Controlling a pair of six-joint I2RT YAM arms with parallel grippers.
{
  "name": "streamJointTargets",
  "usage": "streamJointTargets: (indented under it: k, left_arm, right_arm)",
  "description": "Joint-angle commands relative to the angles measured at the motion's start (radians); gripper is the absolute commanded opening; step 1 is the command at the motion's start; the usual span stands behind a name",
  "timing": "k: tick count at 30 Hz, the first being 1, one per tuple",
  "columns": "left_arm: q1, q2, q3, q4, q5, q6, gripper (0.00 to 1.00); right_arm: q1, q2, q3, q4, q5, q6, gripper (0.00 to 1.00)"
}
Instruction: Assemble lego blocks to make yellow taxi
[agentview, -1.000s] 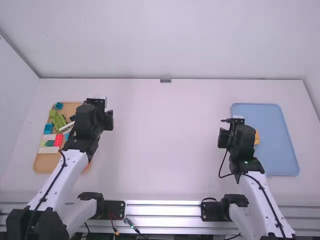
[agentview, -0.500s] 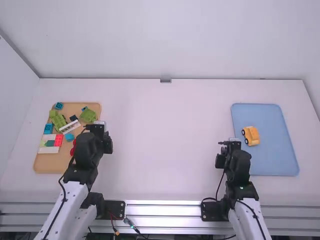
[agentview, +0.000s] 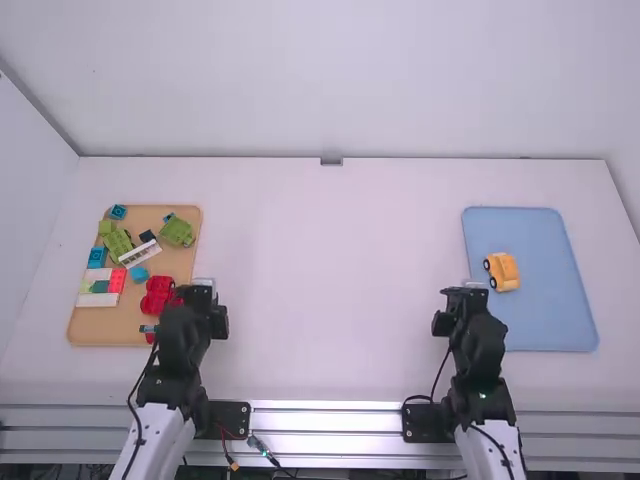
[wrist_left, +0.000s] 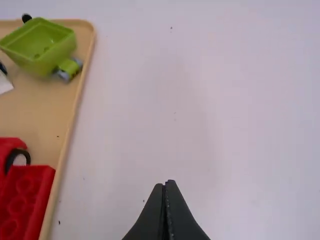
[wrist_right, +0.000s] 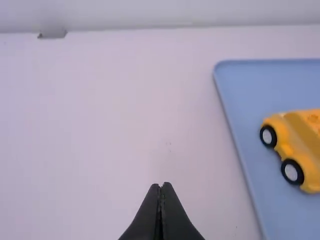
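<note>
A yellow toy taxi with black wheels (agentview: 502, 271) rests on the blue tray (agentview: 545, 320); the right wrist view shows the taxi (wrist_right: 295, 150) upright on its wheels. Left of the tray's near part is my right gripper (agentview: 465, 289), clear of the taxi; its fingertips (wrist_right: 159, 185) are together with nothing between them. My left gripper (agentview: 203, 285) stands beside the right edge of the tan tray (agentview: 95, 325), and in its wrist view the gripper (wrist_left: 166, 183) is shut and holds nothing.
On the tan tray lie red blocks (agentview: 157, 293), green blocks (agentview: 177, 231), blue blocks (agentview: 97, 257) and a white piece (agentview: 139, 253). In the left wrist view a green open piece (wrist_left: 42, 45) and a red studded block (wrist_left: 25, 200) lie near the tray's edge.
Both arms have drawn back toward their bases, the left gripper coming down along the tan tray. The taxi, partly hidden behind the right arm before, is now uncovered and has stayed in place.
</note>
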Motion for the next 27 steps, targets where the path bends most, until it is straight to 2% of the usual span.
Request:
streamJointTargets:
  k: [1,20,27]
  left_arm:
    - [-0.002,-0.048,-0.014,0.003,0.002,0.001,0.00]
    - [-0.002,-0.324,-0.014,0.003,0.002,0.001,0.00]
    - [-0.002,-0.394,-0.014,0.003,0.002,0.001,0.00]
  right_arm:
    - [0.002,-0.043,-0.011,-0.005,-0.001,0.006,0.00]
    - [0.002,-0.286,-0.011,-0.005,-0.001,0.006,0.00]
    - [0.002,-0.311,-0.011,-0.005,-0.001,0.006,0.00]
